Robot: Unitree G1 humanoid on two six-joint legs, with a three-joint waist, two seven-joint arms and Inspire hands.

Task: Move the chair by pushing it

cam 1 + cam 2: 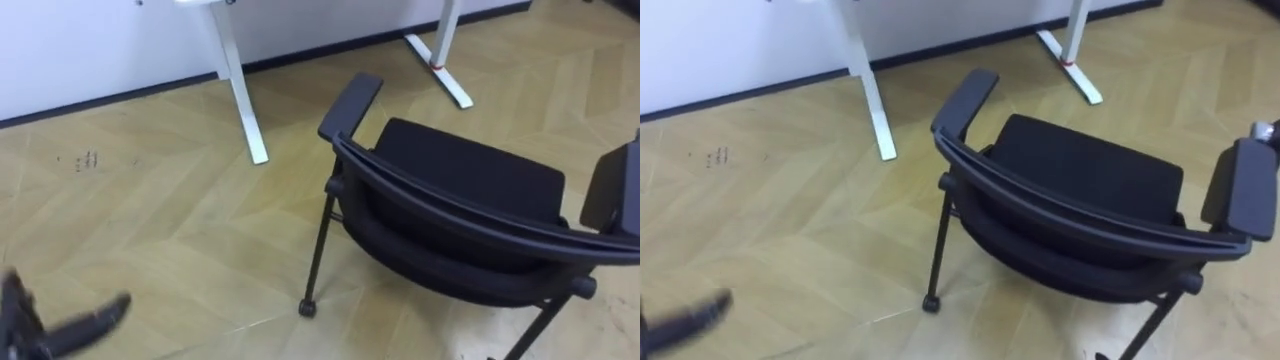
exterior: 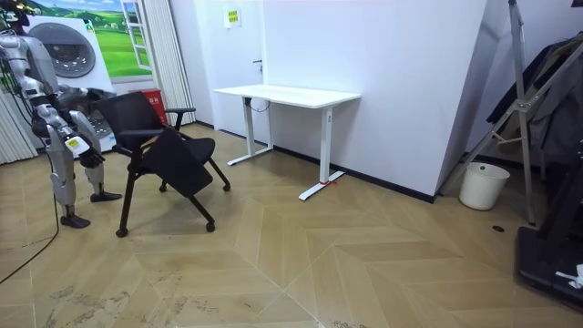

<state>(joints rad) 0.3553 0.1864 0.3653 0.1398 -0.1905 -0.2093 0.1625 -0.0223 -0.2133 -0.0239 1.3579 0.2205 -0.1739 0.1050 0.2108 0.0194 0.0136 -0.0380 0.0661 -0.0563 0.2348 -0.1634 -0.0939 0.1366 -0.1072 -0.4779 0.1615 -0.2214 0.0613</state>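
The black chair (image 1: 460, 200) stands on the wooden floor (image 1: 150, 230). Its back is on the robot's side and its seat faces a white worktop (image 2: 287, 95) by the wall. The worktop's white legs (image 1: 240, 100) stand a little way past the chair. In the room view the robot stands right behind the chair, on the room view's left. The left hand (image 1: 85, 322) is low down, off to the left of the chair and not touching it. Its fingers are straight and spread, holding nothing. I cannot tell how the right hand is.
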